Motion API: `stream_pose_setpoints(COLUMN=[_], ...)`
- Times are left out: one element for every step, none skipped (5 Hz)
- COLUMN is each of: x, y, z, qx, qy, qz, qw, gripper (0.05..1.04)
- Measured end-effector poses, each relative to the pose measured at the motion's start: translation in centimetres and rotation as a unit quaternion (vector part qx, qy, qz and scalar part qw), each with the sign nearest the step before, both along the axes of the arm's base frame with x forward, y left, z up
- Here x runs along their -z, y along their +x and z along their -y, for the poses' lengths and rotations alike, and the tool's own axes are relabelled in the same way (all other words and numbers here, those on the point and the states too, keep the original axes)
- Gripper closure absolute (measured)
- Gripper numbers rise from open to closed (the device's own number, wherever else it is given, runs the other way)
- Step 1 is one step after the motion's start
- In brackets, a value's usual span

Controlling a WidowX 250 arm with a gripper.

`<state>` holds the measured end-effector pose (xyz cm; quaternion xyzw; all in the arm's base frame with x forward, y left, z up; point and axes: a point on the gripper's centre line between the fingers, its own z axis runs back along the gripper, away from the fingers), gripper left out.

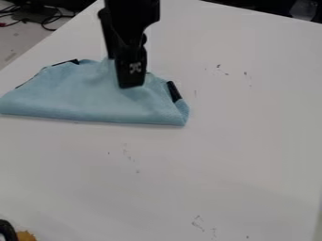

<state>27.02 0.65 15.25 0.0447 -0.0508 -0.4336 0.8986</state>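
A white surface (252,141) spreads under the work, marked with small dark scuffs: a few right of the cloth, some below it and more near the bottom edge. Past its upper left edge, black and red cables (47,19) lie over a grey area, and past the top right edge it is dark, with a translucent object (303,9) there. In the bottom left corner sit a black curved item (7,230) and an orange-brown piece (26,236).

The light blue cloth (82,96) lies on the upper left of the surface, folded and rumpled. The black hand (127,77) comes down from the top onto its upper middle; whether it is clenched on the fabric, I cannot tell. The cloth's long axis runs left to right, its long, nearly straight fold toward the camera and its uneven, black-patched edge facing away.
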Motion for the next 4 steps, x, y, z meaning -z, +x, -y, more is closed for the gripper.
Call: stream_pose_setpoints(x=[2.0,4.2,6.5,8.0], y=[5.2,10.3,12.9,14.6], z=[-2.3,-4.7,-7.9,-9.4], qx=[0.112,0.163,0.165,0.172], qy=[0.000,0.004,-0.014,-0.007], qz=[-0.004,-0.003,0.006,-0.010], qw=[0.9937,0.9865,0.9862,0.9850], gripper=[0.083,0.083,0.083,0.083])
